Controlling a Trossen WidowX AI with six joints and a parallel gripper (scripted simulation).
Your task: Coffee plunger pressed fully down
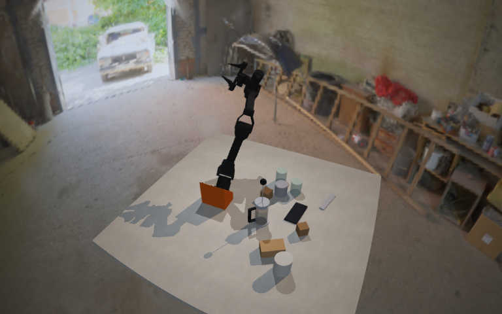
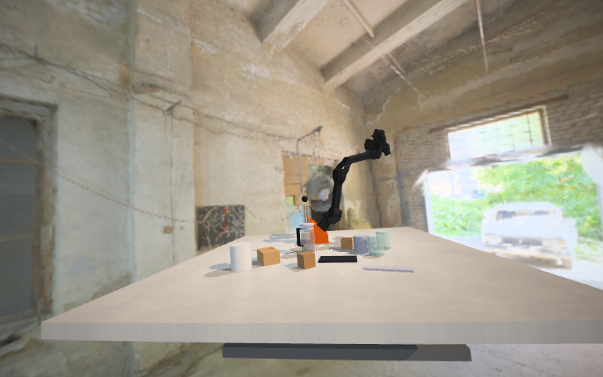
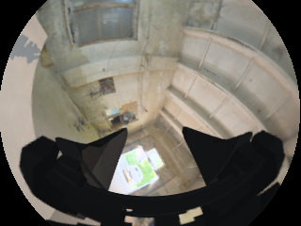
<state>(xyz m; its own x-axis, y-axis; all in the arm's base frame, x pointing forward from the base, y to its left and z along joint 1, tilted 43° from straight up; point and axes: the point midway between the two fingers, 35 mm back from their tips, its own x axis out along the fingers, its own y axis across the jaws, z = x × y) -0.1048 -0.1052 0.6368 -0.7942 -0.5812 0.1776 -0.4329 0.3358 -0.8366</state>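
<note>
The coffee press (image 1: pixel 261 216) (image 2: pixel 307 239) stands upright on the table, a clear cylinder with a black handle (image 1: pixel 250 214) at its side. Its plunger is up: the black knob (image 1: pixel 263 181) (image 2: pixel 304 199) sits on a thin rod well above the lid. My gripper (image 1: pixel 225 70) (image 3: pixel 155 130) is open and empty, high above the table and far from the press. The wrist view shows both fingers apart with nothing between them; the press is not in that view.
Near the press are a brown block (image 1: pixel 266 192), a grey-violet cylinder (image 1: pixel 280 189) and two pale green cylinders (image 1: pixel 281 173) (image 1: pixel 296 186). A black slab (image 1: pixel 296 213), a light strip (image 1: pixel 327 201), another brown block (image 1: pixel 302 228), a tan box (image 1: pixel 272 248) and a white cylinder (image 1: pixel 283 264) lie farther out.
</note>
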